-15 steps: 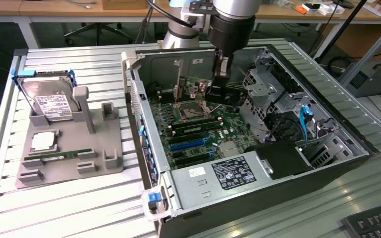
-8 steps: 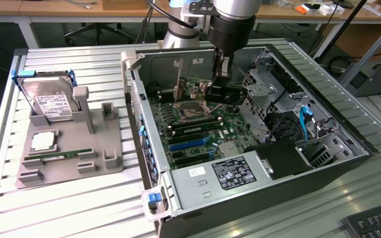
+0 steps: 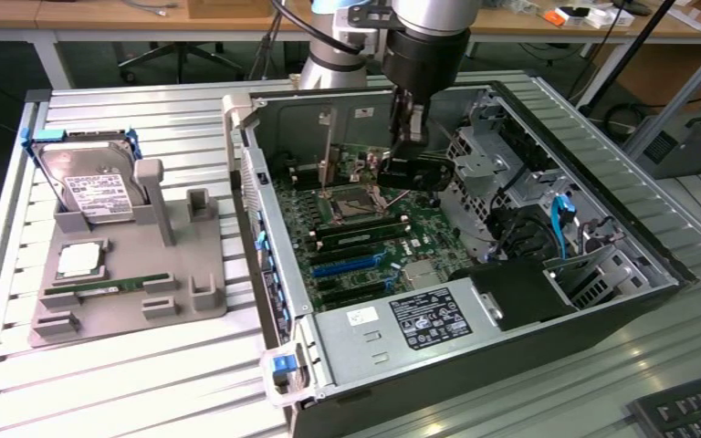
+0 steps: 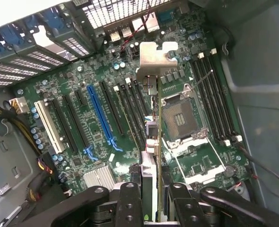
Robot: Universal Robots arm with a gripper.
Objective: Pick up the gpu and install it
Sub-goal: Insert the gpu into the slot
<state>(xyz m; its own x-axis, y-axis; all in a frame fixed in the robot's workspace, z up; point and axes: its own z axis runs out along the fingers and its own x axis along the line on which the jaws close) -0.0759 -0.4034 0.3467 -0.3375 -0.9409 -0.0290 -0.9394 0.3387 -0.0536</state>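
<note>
gpu over motherboard, inside case, holder beside case

Exterior view: off arm, high, looking steeply down across bench at open computer case, mid distance. Arm enters at 12 o'clock; case spans centre to 4 o'clock. Wrist view: on arm, close, facing down onto motherboard, past hand clamping gpu in foreground. Shared by both: motherboard with CPU socket, inside case.
</note>
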